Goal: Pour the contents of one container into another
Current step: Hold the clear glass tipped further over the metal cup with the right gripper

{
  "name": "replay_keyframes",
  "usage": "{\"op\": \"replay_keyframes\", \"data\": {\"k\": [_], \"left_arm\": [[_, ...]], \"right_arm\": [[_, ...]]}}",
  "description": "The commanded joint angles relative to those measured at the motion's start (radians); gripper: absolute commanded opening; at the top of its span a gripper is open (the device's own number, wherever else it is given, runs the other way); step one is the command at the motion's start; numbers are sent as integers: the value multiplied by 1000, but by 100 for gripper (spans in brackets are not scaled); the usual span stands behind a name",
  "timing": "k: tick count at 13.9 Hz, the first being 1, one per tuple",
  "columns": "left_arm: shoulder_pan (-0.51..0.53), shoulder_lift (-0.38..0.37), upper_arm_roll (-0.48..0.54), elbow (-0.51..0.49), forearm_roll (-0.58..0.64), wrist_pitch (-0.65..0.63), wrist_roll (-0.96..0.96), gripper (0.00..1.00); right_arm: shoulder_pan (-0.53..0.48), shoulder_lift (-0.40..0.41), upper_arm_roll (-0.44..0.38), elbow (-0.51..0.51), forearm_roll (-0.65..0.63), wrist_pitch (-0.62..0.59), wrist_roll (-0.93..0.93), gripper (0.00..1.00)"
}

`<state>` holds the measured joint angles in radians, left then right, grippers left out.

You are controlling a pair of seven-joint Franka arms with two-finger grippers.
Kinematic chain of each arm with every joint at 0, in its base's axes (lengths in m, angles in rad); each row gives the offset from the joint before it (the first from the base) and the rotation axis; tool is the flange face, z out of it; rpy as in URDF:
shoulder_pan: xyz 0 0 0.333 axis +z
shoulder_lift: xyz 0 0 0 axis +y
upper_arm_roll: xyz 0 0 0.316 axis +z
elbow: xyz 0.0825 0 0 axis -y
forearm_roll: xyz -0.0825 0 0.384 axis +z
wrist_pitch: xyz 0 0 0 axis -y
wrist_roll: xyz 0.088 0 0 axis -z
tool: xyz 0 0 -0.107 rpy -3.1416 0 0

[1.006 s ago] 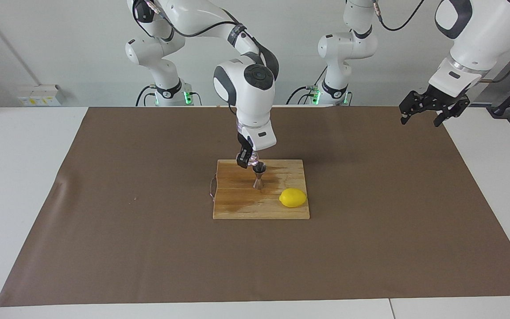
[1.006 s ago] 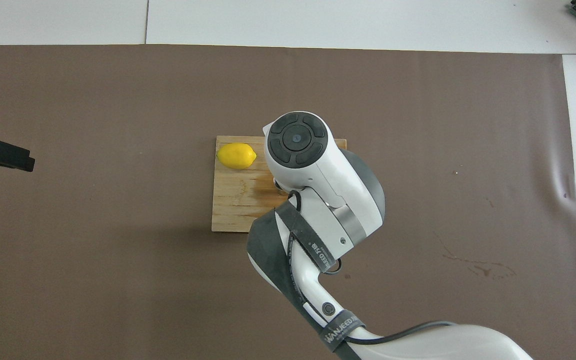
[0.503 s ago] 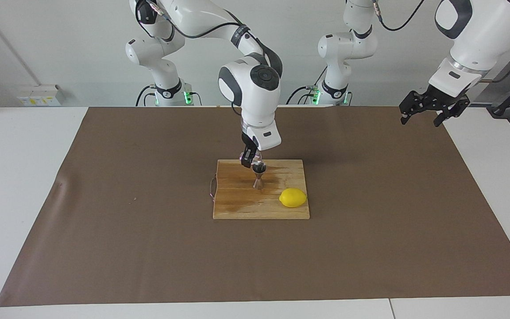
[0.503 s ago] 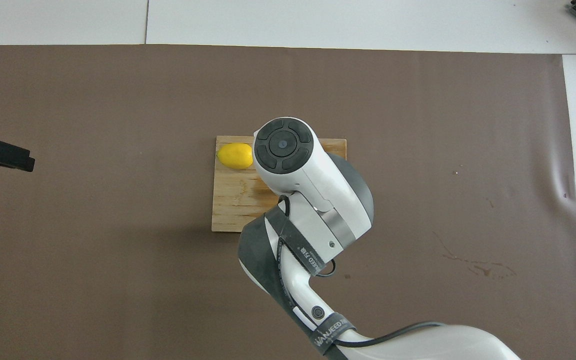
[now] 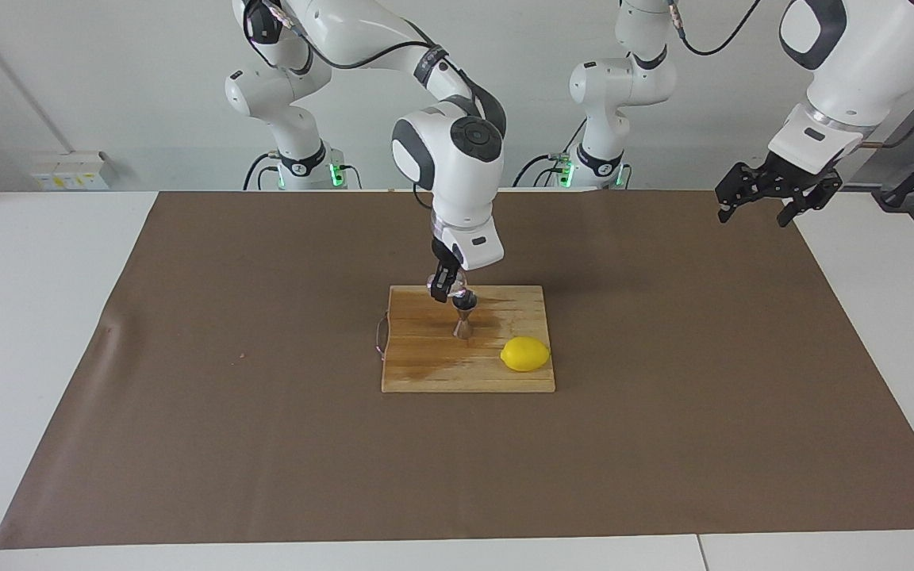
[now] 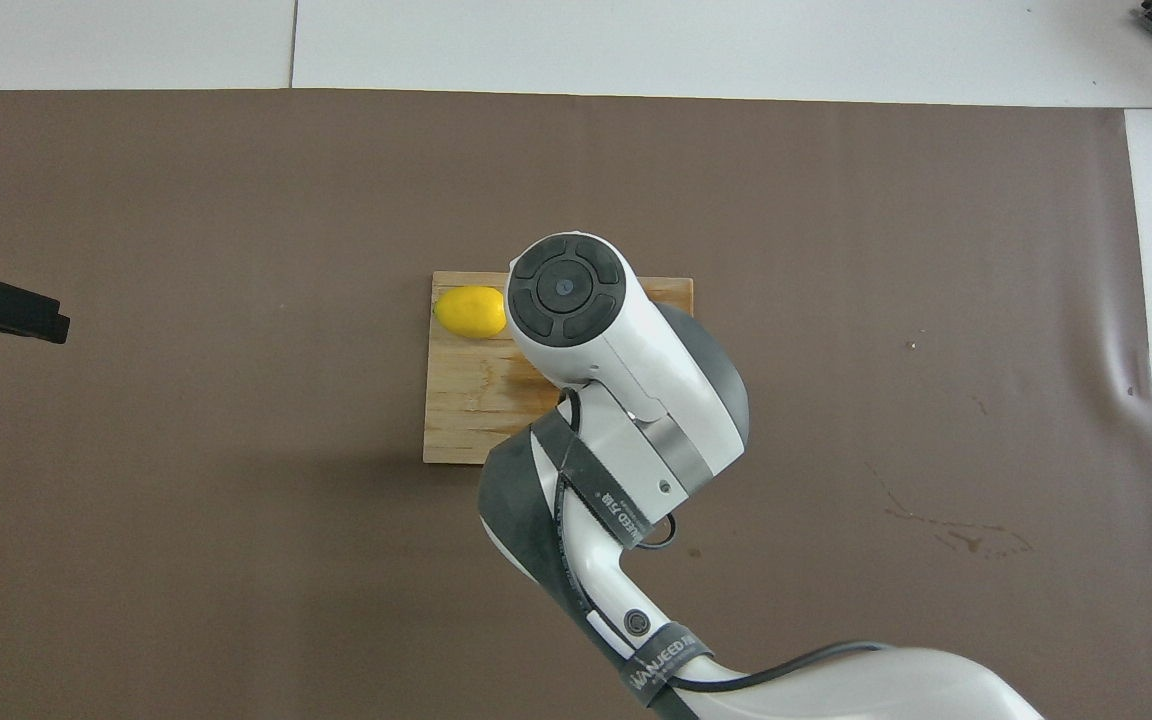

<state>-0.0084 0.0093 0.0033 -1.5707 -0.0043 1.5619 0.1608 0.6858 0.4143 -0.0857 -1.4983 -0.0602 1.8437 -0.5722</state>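
Right gripper clamped on tiny clear glass cup, tipped over silvery hourglass steel jigger on wooden board. Keep lip over the mouth, tilt slowly. Left gripper waits spread apart.

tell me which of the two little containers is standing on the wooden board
The small silvery steel hourglass jigger stands upright on the wooden cutting board. The tiny clear glass cup is in the air, gripped by the right end effector above it.
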Motion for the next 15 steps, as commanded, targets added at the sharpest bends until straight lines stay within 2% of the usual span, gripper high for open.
{"op": "replay_keyframes", "data": {"k": [1, 15], "left_arm": [[1, -25, 0, -25, 15, 1, -3, 100], [1, -25, 0, -25, 15, 1, -3, 100]], "right_arm": [[-3, 15, 1, 32, -24, -26, 23, 4], [1, 18, 0, 32, -46, -24, 25, 1]]}}
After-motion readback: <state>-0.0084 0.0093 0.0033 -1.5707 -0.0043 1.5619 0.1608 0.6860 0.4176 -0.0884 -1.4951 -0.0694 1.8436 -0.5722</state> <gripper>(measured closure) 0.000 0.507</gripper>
